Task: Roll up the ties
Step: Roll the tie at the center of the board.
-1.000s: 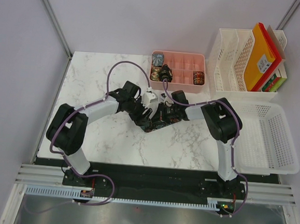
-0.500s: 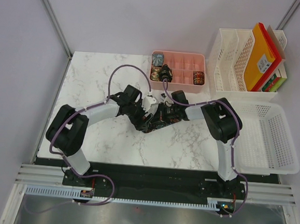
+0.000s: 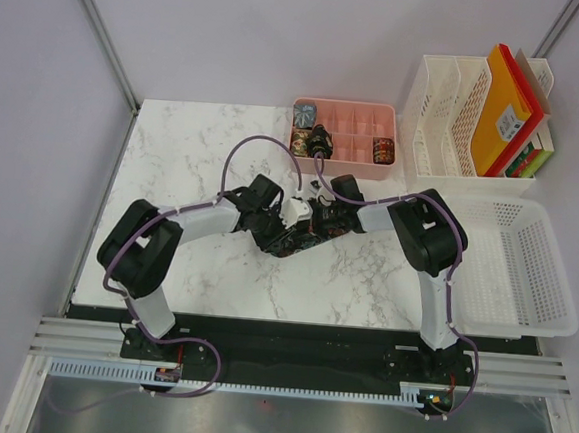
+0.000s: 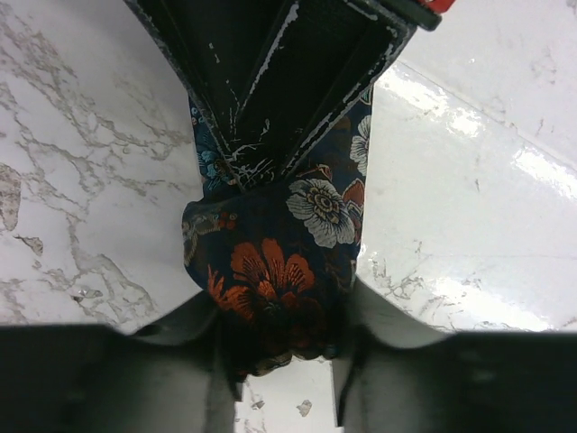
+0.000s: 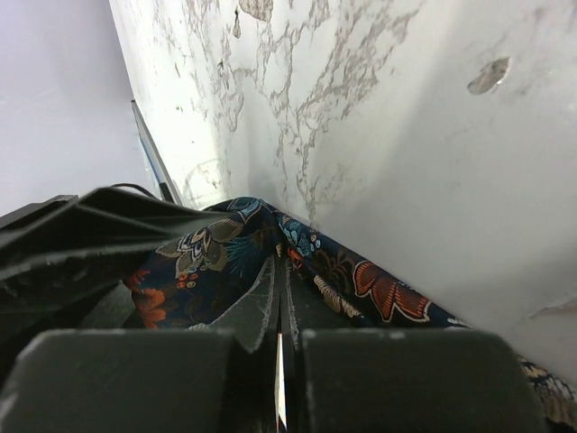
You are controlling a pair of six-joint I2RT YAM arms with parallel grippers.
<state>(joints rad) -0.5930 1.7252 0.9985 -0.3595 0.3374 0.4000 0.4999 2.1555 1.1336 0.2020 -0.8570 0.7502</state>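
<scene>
A dark tie [image 3: 285, 242] with orange and white flowers lies mid-table, where both arms meet. In the left wrist view its folded coil [image 4: 270, 262] fills the gap of my left gripper [image 4: 279, 316], both fingers pressing its sides. My left gripper [image 3: 291, 227] reaches in from the left. My right gripper [image 3: 300, 231] comes from the right and is shut. In the right wrist view my right gripper [image 5: 279, 271] has the tie [image 5: 207, 257] wound round its tips. Cloth shows at the slit. Its scratched black fingers [image 4: 270, 81] enter the left wrist view from above.
A pink compartment tray [image 3: 358, 114] at the back holds rolled ties: grey-blue [image 3: 304, 117], dark [image 3: 321, 139], red-orange [image 3: 383, 151]. A white file rack [image 3: 448, 109] with folders and a white basket [image 3: 526, 265] stand on the right. Purple cables loop over the marble table [image 3: 184, 158].
My left gripper has come down and slightly toward me, onto the tie coil. Its jaws came in against the coil. The right arm has stayed put.
</scene>
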